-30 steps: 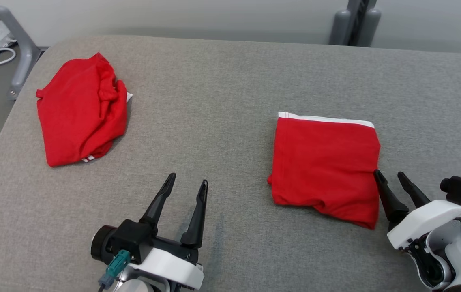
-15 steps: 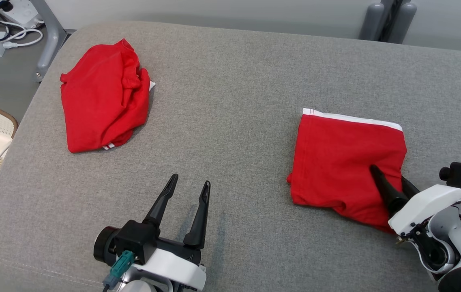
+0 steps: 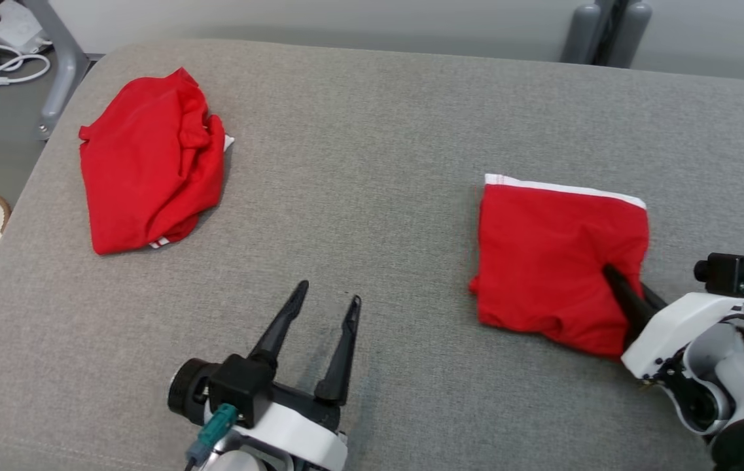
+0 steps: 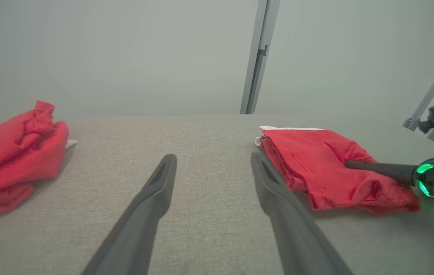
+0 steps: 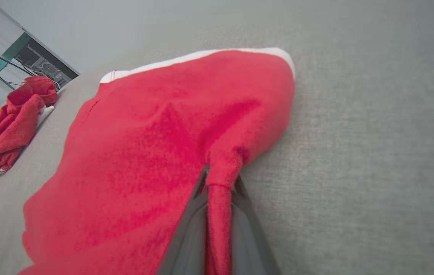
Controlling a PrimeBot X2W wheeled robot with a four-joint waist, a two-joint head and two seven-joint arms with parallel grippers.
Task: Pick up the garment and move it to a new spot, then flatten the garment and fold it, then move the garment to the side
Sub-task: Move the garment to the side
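Garments lie well apart on the cushion (image 3: 372, 144): crumpled heap (image 3: 149, 163) at left, left gripper (image 3: 329, 292) empty with fingers (image 3: 280, 330) wide, then the folded garment (image 3: 555, 248) at right, one thin ridge pinched in the right gripper (image 5: 220, 175), so a pull may slip or unfold it.

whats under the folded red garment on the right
The grey padded surface shows around the folded garment; its cloth covers whatever lies beneath. The right gripper pinches its edge.

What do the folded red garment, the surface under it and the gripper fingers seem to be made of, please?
The garment looks like soft knit cloth, possibly cotton, wrinkling easily. The surface is matte grey woven fabric, weave visible. The fingers look dark, smooth, matte, probably plastic.
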